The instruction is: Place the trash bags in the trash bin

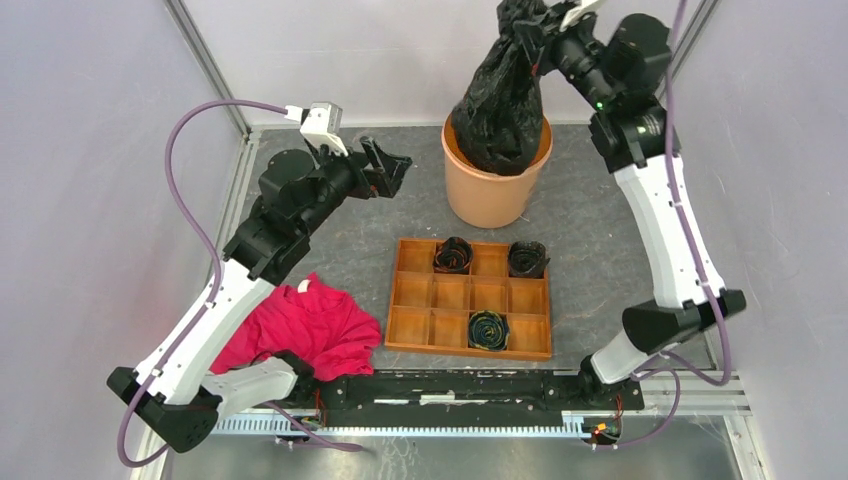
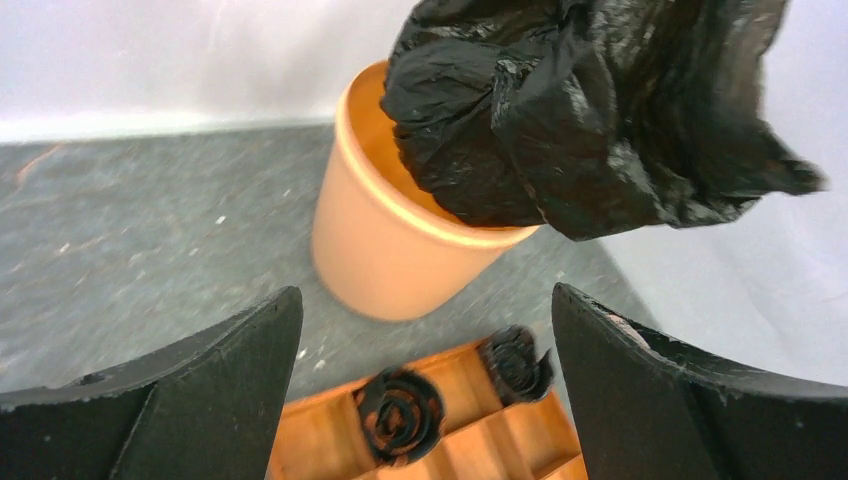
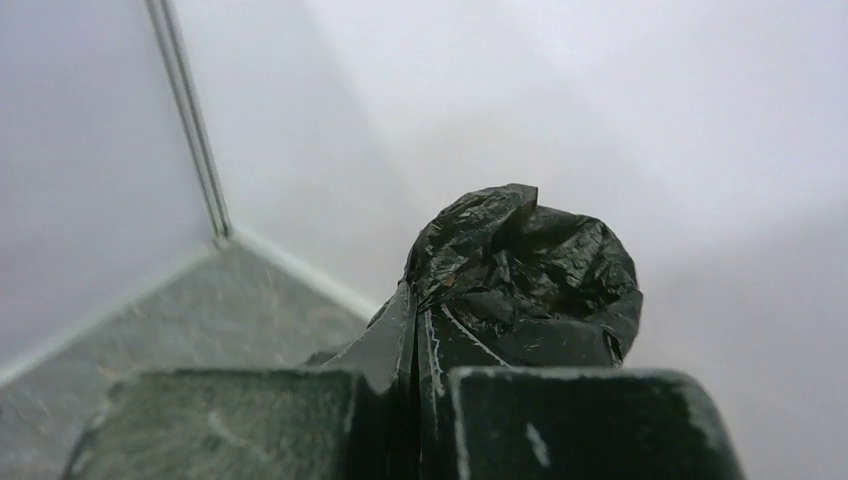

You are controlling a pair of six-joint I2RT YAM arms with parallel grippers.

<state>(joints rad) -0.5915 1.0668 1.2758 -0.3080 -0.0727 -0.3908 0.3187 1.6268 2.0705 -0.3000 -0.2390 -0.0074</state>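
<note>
**Black film bag held at its neck, lower part already in the bin**

The trash bag [image 1: 503, 110] is judged to be light, limp and slippery. Its thin glossy film is wrinkled all over and no shape of its own is kept, so it is likely to billow and spring back rather than drop cleanly. A hold is best taken where the film is bunched into a thick twist, since a single layer may be slid out of or torn.

Such a hold is seen at the top. The right gripper [image 1: 535, 35] is clamped on the gathered neck, and in the right wrist view the crumpled knot of film [image 3: 525, 270] is seen pinched between closed fingers [image 3: 560, 420]. The left gripper [image 1: 390, 165] is held wide apart and empty, near the bin on its left side, with nothing touched.

The bag's lower part is sunk inside the trash bin [image 1: 490, 195], while the greater part rises above the rim. In the left wrist view the film [image 2: 590, 110] is seen bulging over the far edge of the bin [image 2: 385, 250], with a loose flap stuck out sideways. How deep the bottom reaches cannot be told. A push from above is probably needed before the task can be counted as done.

Nearer the arms, a wooden tray [image 1: 470, 350] of square compartments lies on the table [image 1: 350, 250]. Three dark rolls are held in it: two in the far row [image 1: 453, 255] [image 1: 528, 259] and one in the near row [image 1: 488, 330]. A red-pink garment [image 1: 305, 325] is left beside it.
</note>
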